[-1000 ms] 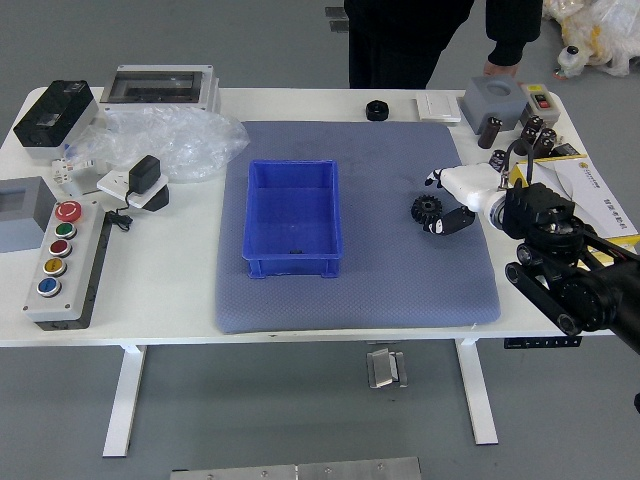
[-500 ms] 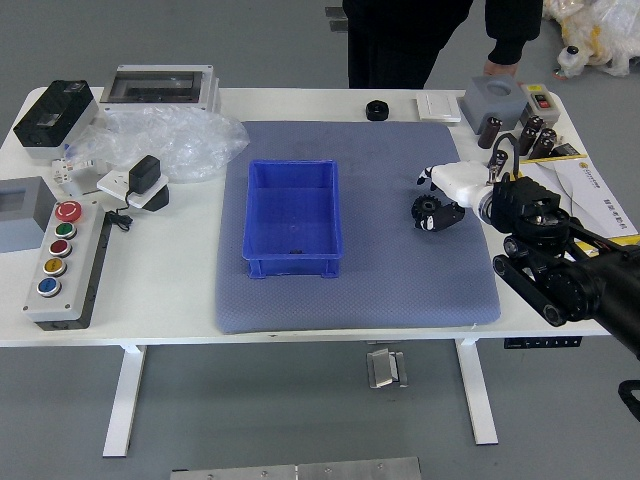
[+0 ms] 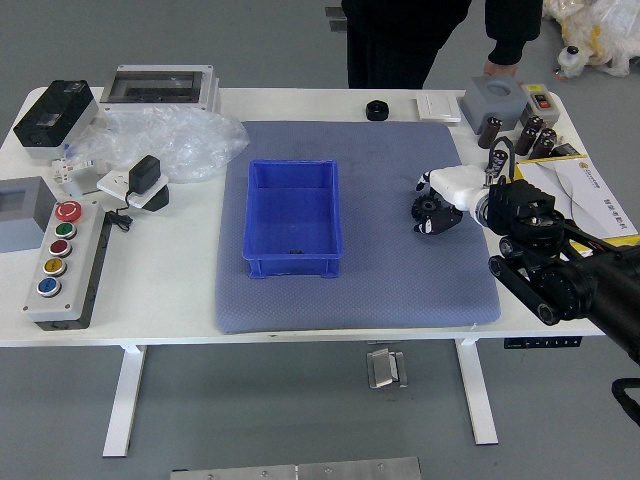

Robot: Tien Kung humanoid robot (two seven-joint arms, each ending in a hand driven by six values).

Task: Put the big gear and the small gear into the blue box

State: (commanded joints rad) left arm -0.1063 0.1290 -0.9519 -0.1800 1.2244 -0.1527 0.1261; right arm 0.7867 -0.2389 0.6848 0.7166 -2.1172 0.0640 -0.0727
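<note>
The fingers [image 3: 447, 218] of the right hand [image 3: 465, 185] are apart, one dark tip on the far side of the black gear [image 3: 426, 206] and others along its near and right sides. The gear lies between them, partly covered, on the right part of the grey-blue mat [image 3: 380, 290]. I cannot tell whether any fingertip touches it, or whether it is the big gear or the small one. The white back of the hand is to the gear's right, and the black forearm [image 3: 545, 285] comes in from the right edge of the picture.

The blue box [image 3: 293, 215] stands upright on the mat, to the left of the gear and well apart from it. Inside, close to its near wall, is a small dark piece [image 3: 296, 252], too small to identify. A black round piece [image 3: 377, 110] sits on the white table [image 3: 300, 103] just beyond the mat's far edge.

At the far side stands a person [image 3: 400, 40] in dark clothes. One of the person's hands [image 3: 501, 70] hangs by the grey block [image 3: 493, 98] near the table's far right corner; whether it touches the block I cannot tell.
</note>
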